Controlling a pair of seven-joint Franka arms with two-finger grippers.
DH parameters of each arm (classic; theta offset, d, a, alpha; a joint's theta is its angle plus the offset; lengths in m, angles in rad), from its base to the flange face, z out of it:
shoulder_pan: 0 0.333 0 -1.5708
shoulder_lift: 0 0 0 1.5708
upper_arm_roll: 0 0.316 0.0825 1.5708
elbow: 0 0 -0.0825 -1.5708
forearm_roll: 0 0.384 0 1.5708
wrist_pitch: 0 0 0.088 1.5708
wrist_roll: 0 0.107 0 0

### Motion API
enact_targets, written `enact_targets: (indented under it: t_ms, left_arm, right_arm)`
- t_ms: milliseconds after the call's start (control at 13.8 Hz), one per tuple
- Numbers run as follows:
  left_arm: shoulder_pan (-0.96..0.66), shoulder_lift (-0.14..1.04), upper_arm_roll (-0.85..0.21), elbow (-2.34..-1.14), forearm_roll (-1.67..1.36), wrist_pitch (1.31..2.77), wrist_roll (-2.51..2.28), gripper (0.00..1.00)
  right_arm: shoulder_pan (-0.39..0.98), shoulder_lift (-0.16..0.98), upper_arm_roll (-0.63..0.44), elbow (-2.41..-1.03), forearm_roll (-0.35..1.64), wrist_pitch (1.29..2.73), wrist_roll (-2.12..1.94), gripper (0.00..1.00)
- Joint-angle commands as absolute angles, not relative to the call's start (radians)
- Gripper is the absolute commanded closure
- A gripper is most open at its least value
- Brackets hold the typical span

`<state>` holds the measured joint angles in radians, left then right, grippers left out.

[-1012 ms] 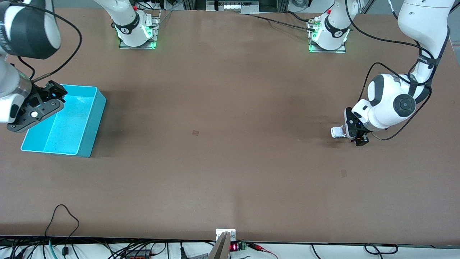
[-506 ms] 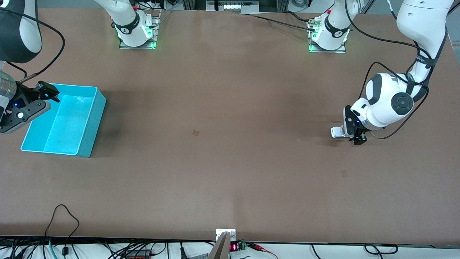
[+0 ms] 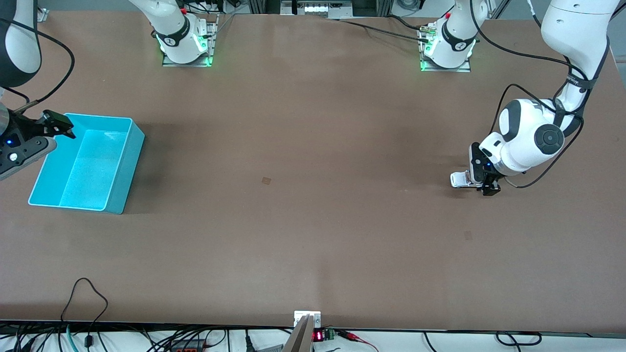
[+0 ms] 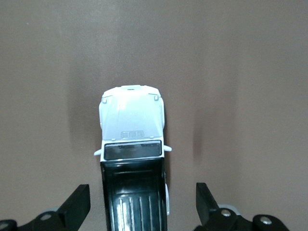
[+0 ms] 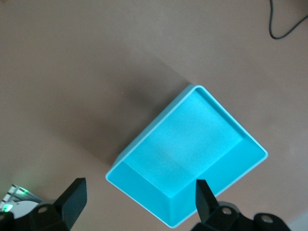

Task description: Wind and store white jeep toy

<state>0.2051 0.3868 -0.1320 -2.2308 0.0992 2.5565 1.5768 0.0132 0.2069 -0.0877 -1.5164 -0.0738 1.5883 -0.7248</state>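
The white jeep toy (image 3: 459,179) stands on the table at the left arm's end. In the left wrist view it (image 4: 132,125) shows its white hood and black cargo bed. My left gripper (image 3: 481,185) is low over its rear, open. The fingers (image 4: 79,204) stand on either side of the bed with a gap on each side, not touching it; the gripper's middle (image 4: 143,204) is over the bed. The turquoise bin (image 3: 85,164) sits empty at the right arm's end. My right gripper (image 3: 19,146) hangs open and empty over the bin's outer edge; in the right wrist view (image 5: 139,202) the bin (image 5: 192,139) lies below it.
The brown table (image 3: 303,220) stretches bare between the bin and the jeep. Both arm bases (image 3: 186,44) (image 3: 447,46) stand along the edge farthest from the front camera. Cables (image 3: 88,293) hang at the nearest edge.
My right gripper has moved from over the bin outward toward the table's end. My left gripper stays around the jeep, almost still.
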Motion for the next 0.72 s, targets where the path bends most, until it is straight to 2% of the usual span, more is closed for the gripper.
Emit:
enact_targets:
  t_ms: [0,72,217,362,651]
  left_arm:
    - [0.221,0.374,-0.144,-2.247,0.118,2.574,1.592,0.1]
    - [0.221,0.373,-0.144,-2.249,0.118,2.573,1.594,0.15]
    - [0.221,0.371,-0.144,-2.249,0.118,2.572,1.595,0.16]
    - [0.221,0.371,-0.144,-2.249,0.118,2.572,1.595,0.2]
    - [0.219,0.371,-0.146,-2.247,0.118,2.574,1.597,0.37]
  right_arm:
    - [-0.043,0.231,-0.083,-1.503,0.014,1.574,-0.744,0.0]
    - [-0.046,0.236,-0.083,-1.503,0.015,1.574,-0.744,0.0]
    - [-0.046,0.238,-0.083,-1.503,0.015,1.574,-0.75,0.0]
    - [-0.045,0.236,-0.083,-1.503,0.011,1.574,-0.75,0.0]
    - [-0.044,0.236,-0.081,-1.503,0.009,1.569,-0.749,0.0]
